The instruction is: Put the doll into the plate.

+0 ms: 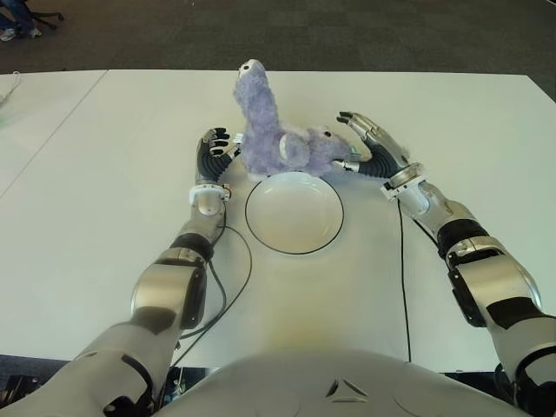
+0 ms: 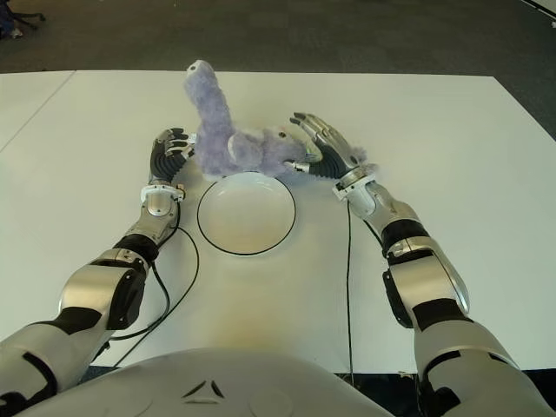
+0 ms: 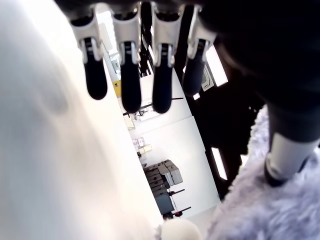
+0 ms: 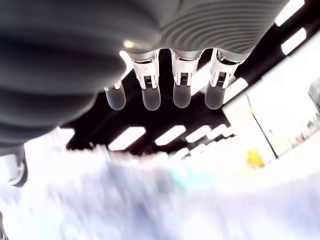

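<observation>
**Flanking doll w/ both hands, behind plate**

Standing at the far rim of the plate [image 1: 294, 213], the doll [image 1: 276, 135] is a fuzzy lavender plush w/ one long limb or neck pointing up and tilted slightly to the robot's left; its body spreads toward the right. The lower fur just overlaps the plate's far edge in the eye views; whether it touches the rim cannot be told. The plate interior is bare white w/ a dark rim line.

Left hand [image 1: 215, 149]: positioned on the doll's left side, just beside the fur. Left wrist view shows four fingers [image 3: 129, 75] extended and spaced apart, not wrapped around anything; the thumb [image 3: 287, 150] is against or right at the fur. No closed grasp visible.

Right hand [image 1: 369, 143]: positioned on the doll's right side, palm toward the plush. Fingers [image 4: 181, 85] extended, spread wide above the fur in the right wrist view; nothing held. The thumb region is near the doll's body in the eye views; contact cannot be confirmed.

Surroundings: white table [image 1: 104, 191] w/ a seam line on the left portion. Two black cables run on the tabletop, one curving from the left arm [image 1: 228, 278], one straight along the right arm [image 1: 403, 269]. Neither crosses the plate. Dark carpet floor [image 1: 347, 35] lies beyond the far table edge. No obstruction lies between doll and plate.
</observation>
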You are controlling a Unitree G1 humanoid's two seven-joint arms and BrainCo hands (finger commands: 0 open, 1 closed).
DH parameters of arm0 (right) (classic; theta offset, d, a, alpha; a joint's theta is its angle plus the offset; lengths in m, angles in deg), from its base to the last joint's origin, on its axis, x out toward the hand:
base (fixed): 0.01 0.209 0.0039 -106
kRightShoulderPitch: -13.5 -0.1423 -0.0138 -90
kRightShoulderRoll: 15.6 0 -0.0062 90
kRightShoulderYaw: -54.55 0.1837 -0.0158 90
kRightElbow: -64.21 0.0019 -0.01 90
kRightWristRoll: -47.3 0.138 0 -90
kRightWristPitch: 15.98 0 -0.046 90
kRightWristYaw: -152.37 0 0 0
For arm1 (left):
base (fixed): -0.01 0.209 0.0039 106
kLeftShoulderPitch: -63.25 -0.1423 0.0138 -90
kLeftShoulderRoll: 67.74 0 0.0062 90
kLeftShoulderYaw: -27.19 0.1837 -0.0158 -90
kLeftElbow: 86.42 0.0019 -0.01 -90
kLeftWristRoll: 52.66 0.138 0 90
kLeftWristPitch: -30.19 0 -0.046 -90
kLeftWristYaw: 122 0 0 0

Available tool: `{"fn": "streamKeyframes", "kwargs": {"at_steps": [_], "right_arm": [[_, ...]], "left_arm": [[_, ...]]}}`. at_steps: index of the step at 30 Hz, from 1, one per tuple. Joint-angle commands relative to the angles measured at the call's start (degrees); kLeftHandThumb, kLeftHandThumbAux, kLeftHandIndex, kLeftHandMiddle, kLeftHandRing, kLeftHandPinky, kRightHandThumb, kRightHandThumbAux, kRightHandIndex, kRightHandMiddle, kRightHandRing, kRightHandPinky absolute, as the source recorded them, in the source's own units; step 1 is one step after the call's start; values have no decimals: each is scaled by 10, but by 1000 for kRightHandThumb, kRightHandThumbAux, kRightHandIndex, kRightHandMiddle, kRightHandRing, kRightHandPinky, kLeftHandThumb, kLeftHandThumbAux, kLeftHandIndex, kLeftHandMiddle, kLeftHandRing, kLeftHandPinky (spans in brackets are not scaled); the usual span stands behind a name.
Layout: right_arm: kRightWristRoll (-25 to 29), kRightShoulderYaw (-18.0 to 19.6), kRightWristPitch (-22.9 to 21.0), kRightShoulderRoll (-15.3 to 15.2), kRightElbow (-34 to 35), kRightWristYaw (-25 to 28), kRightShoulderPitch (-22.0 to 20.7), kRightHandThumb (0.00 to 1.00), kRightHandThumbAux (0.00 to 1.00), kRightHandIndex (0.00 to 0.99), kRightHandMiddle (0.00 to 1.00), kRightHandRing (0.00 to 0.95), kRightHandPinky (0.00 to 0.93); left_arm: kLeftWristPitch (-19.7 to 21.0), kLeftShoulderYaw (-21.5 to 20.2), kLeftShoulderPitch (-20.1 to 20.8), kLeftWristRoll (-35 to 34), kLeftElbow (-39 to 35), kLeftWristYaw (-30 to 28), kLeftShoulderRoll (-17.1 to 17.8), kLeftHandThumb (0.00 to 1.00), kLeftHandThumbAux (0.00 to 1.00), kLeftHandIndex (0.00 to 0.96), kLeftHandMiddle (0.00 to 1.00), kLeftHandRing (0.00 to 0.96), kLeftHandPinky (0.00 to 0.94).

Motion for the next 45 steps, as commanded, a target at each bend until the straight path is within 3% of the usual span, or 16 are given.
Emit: {"fn": "streamKeyframes", "kwargs": {"at_steps": [1, 15, 31, 32, 34, 35, 36, 38, 39, 40, 45], "right_arm": [[-2, -20, -12, 5, -35, 16, -13, 293, 402, 26, 0, 0, 0], [13, -22, -29, -3, -70, 32, -19, 204, 444, 37, 0, 0, 0], [56, 5, -57, -1, -79, 62, -16, 224, 471, 68, 0, 0, 0], [58, 6, -58, -2, -79, 63, -15, 239, 486, 86, 0, 0, 74], [62, 8, -61, -2, -80, 66, -14, 243, 491, 92, 0, 0, 97], [64, 8, -63, -2, -80, 66, -13, 272, 514, 116, 11, 34, 157], [63, 8, -68, -2, -80, 64, -13, 426, 593, 243, 200, 259, 345], [64, 8, -78, -1, -80, 64, -13, 460, 603, 283, 258, 327, 399], [68, 11, -86, 0, -82, 70, -13, 637, 686, 385, 403, 472, 535], [71, 13, -91, 0, -82, 74, -13, 684, 706, 415, 542, 589, 656], [93, 30, -125, 7, -79, 73, -5, 702, 714, 433, 716, 730, 788]], "left_arm": [[80, 12, -106, 10, 75, 2, -45, 0, 543, 275, 311, 312, 296], [76, 4, -107, -1, 74, -17, -47, 0, 470, 270, 307, 305, 276], [70, 3, -107, -2, 74, -21, -47, 0, 435, 270, 306, 300, 288], [70, 3, -106, -2, 74, -21, -47, 0, 435, 274, 313, 303, 280], [71, 3, -106, -3, 74, -23, -47, 0, 434, 276, 315, 304, 278], [72, 2, -106, -4, 74, -23, -47, 0, 437, 277, 316, 305, 280], [73, 1, -106, -5, 74, -26, -47, 0, 450, 283, 319, 309, 288], [74, 0, -106, -6, 74, -28, -47, 0, 445, 282, 317, 307, 285], [74, 1, -106, -5, 74, -27, -47, 0, 446, 281, 315, 305, 284], [73, 1, -106, -4, 74, -26, -47, 0, 445, 277, 313, 304, 287], [73, 10, -107, 6, 74, -12, -46, 0, 444, 267, 304, 302, 307]]}}
